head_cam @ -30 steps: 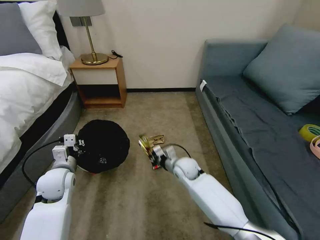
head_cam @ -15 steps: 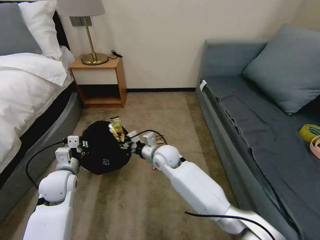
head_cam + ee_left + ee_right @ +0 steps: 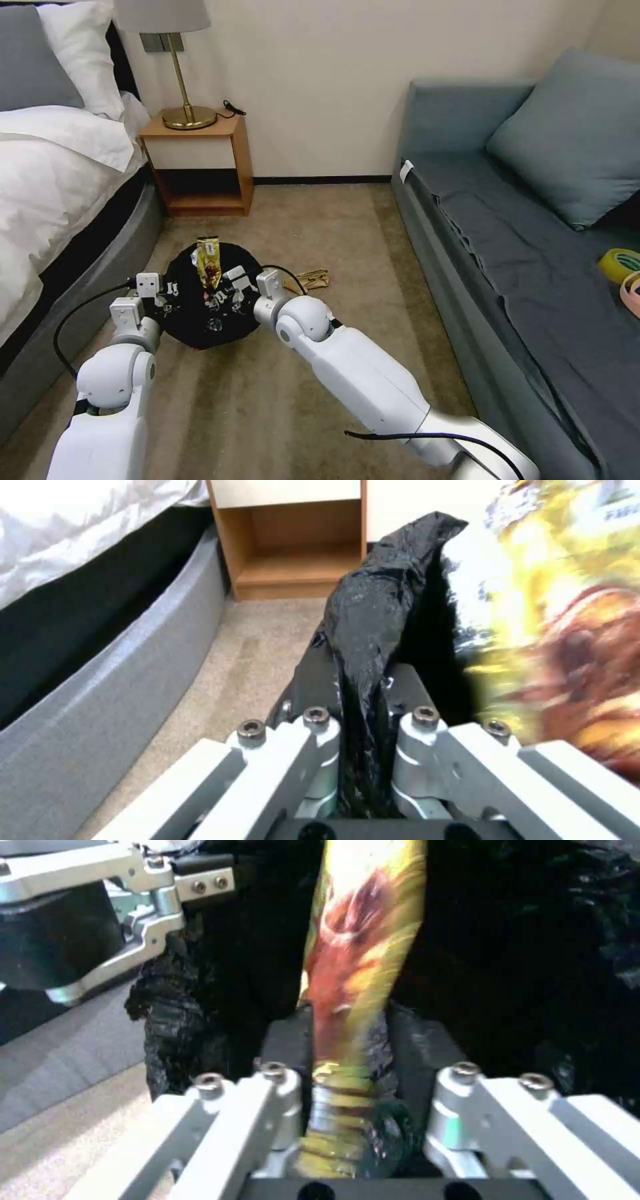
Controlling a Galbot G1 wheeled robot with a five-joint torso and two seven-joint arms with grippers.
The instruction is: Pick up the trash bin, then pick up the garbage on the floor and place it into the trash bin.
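- Nearest in the head view, the two white arms reach forward over a beige carpet (image 3: 280,400), the left one low at the left, the right one crossing in from the right.
- The left gripper (image 3: 363,720) is clenched on the crinkled black liner at the near-left rim of the trash bin (image 3: 200,313).
- The right gripper (image 3: 223,293) sits over the bin's dark mouth, its jaws opening to let go of the lower end of the yellow-brown snack wrapper (image 3: 207,263), which stands upright above the opening.
- In the right wrist view the wrapper (image 3: 353,965) is blurred, and the bin's inside is too dark to read.
- The bin's white body is hidden under the liner and the arms.
- Just right of the bin, partly hidden behind the right arm, a tan crumpled paper (image 3: 312,279) lies on the carpet.
- At the left a bed (image 3: 60,173) with white bedding, cut off by the edge; at the right a blue-grey sofa (image 3: 520,220) carrying a yellow tape roll (image 3: 620,263) at the frame's edge.
- Farthest, a wooden nightstand (image 3: 200,163) with a brass lamp (image 3: 183,100), its shade cut off, against a pale wall.
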